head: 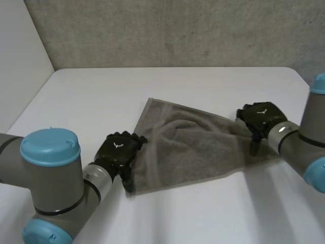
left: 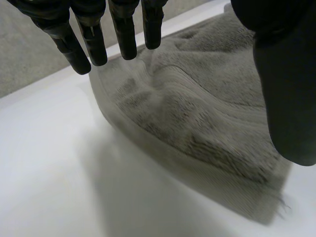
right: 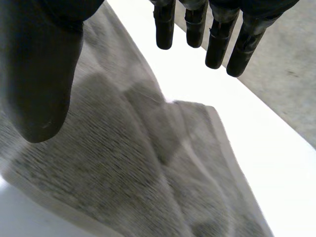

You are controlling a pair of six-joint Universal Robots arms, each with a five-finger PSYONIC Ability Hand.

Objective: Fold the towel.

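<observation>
Presently: grey towel [head: 193,147] rumpled on the table [head: 101,96], its opposite edges under the fingertips of the left hand [head: 118,150] and right hand [head: 261,118]. Fingers straight, thumbs wide, holding nothing. Risk: a shallow pinch slips off the hem and the fold skews.

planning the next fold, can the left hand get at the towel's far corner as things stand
Probably yes: the left hand sits open at the left edge of the towel, and only bare table lies between it and the far corner.
</observation>
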